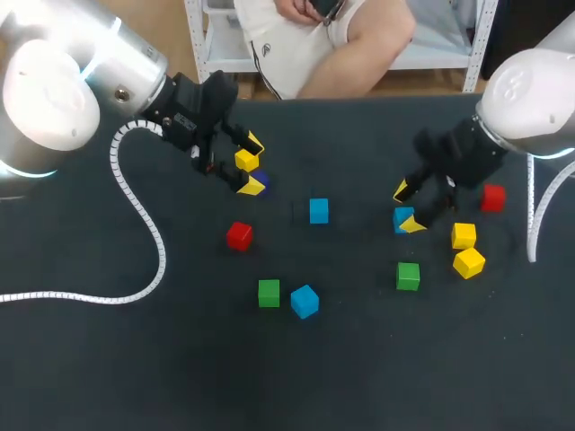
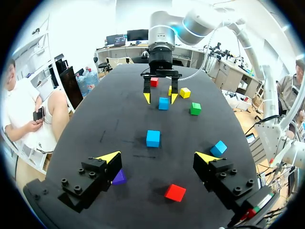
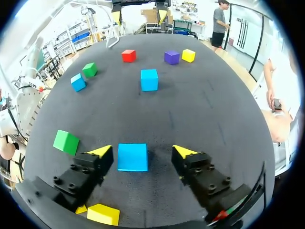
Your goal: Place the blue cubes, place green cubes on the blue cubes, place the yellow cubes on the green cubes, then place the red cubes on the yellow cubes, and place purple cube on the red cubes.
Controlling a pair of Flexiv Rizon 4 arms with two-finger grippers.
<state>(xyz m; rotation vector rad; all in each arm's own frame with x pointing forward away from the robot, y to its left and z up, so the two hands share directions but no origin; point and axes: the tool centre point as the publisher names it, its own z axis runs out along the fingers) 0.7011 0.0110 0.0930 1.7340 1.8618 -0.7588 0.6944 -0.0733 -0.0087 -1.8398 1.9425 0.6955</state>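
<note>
My right gripper point(image 3: 143, 151) is open and straddles a blue cube point(image 3: 132, 156) on the black table, with gaps on both sides; in the head view this cube point(image 1: 403, 218) lies under that gripper point(image 1: 407, 207). My left gripper point(image 2: 158, 157) is open and holds nothing. A purple cube point(image 2: 119, 177) sits by one of its fingers, and a yellow cube point(image 1: 246, 160) lies by that gripper point(image 1: 253, 166). Two more blue cubes point(image 1: 318, 211) point(image 1: 305, 301), two green cubes point(image 1: 269, 293) point(image 1: 408, 276), two red cubes point(image 1: 239, 235) point(image 1: 492, 197) and two yellow cubes point(image 1: 464, 235) point(image 1: 468, 262) lie singly.
All cubes lie apart on the table point(image 1: 108, 359), none stacked. A white coiled cable point(image 1: 144, 224) from my left arm trails over the left side of the table. The near part of the table holds no cubes.
</note>
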